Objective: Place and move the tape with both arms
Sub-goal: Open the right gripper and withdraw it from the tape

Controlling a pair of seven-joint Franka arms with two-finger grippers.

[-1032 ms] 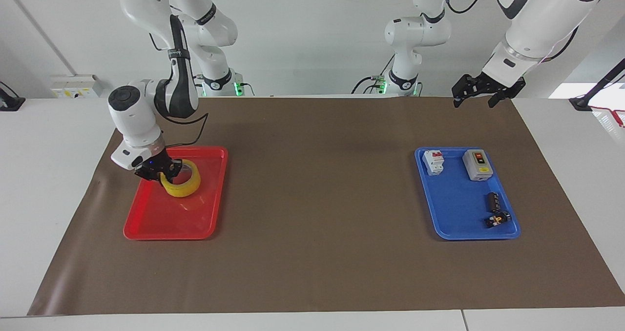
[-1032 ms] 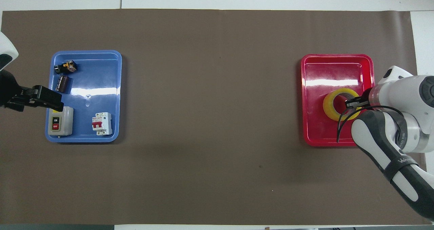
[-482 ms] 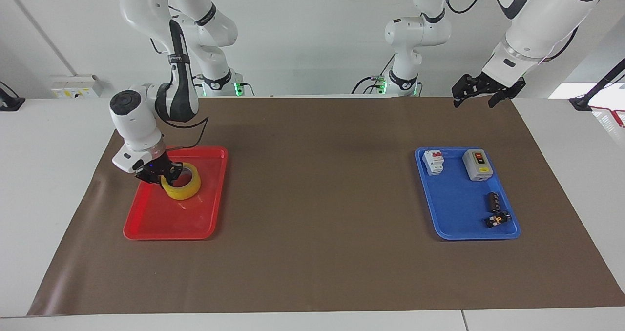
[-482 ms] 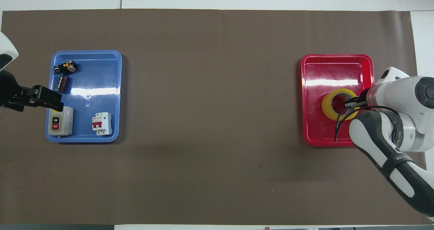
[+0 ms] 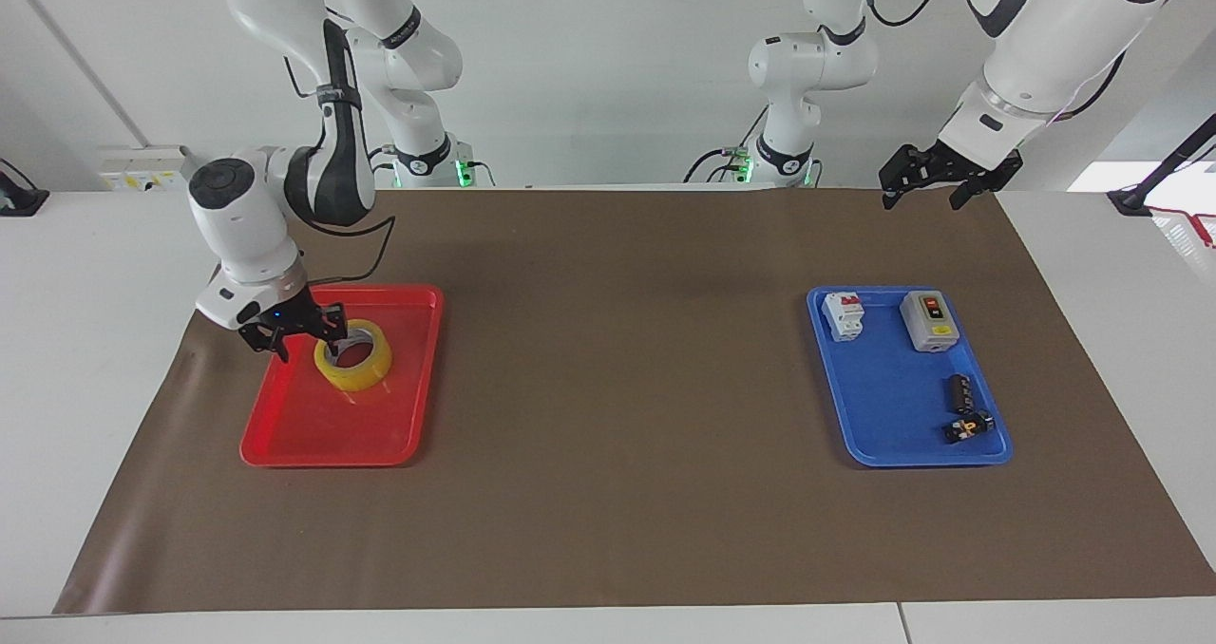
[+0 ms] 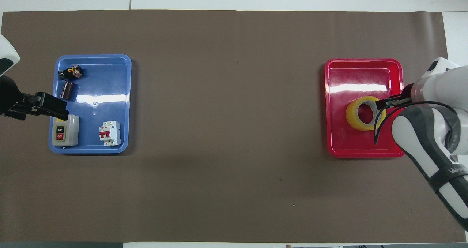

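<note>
The yellow tape [image 5: 353, 361] lies flat in the red tray [image 5: 313, 435] at the right arm's end of the table; it also shows in the overhead view [image 6: 356, 116] in that tray [image 6: 362, 149]. My right gripper [image 5: 304, 340] is open just above the tray, at the tape's rim on the side toward the table's end, one finger over the ring's hole; in the overhead view [image 6: 382, 103] it overlaps the rim. My left gripper [image 5: 921, 199] is open and empty, held high and waiting; in the overhead view [image 6: 63, 109] it covers the blue tray's edge.
A blue tray [image 5: 893, 435] at the left arm's end holds a white breaker [image 5: 844, 314], a grey switch box [image 5: 929, 320], a black cylinder [image 5: 959, 392] and a small black part [image 5: 967, 426]. A brown mat [image 5: 617, 388] covers the table. The bases of my two arms stand at the robots' edge.
The tape was tilted in the right gripper's grip; now it lies flat in the red tray. The right gripper has let go, opened and drawn back toward the table's end. The left arm has not moved.
</note>
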